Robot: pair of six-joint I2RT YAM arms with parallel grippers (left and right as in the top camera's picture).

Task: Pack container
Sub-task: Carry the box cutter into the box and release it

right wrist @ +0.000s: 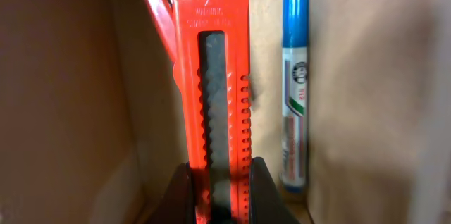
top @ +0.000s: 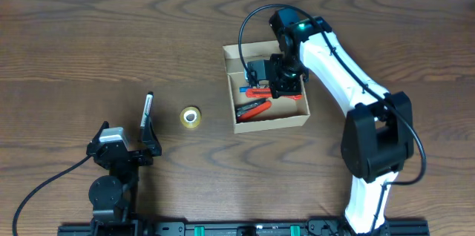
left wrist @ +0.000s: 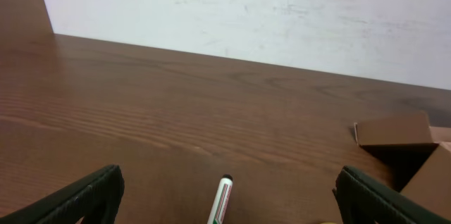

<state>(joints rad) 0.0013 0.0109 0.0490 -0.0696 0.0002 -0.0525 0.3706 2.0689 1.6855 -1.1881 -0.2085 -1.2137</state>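
The container (top: pixel 271 123) is a tan cardboard box, open, in the middle of the table; one of its flaps shows in the left wrist view (left wrist: pixel 394 132). My right gripper (top: pixel 280 82) is down inside it, shut on an orange box cutter (right wrist: pixel 211 76), whose body runs between the box walls. A blue marker (right wrist: pixel 296 76) lies along the wall next to the cutter. Another red tool (top: pixel 254 110) lies in the box. My left gripper (top: pixel 126 141) is open and empty at the front left, with a green-and-white marker (left wrist: pixel 224 196) on the table between its fingers (left wrist: pixel 229 213).
A yellow tape roll (top: pixel 191 117) lies on the table between the loose marker (top: pixel 147 110) and the box. The right arm (top: pixel 349 65) reaches over the table's right half. A white wall stands beyond the far edge.
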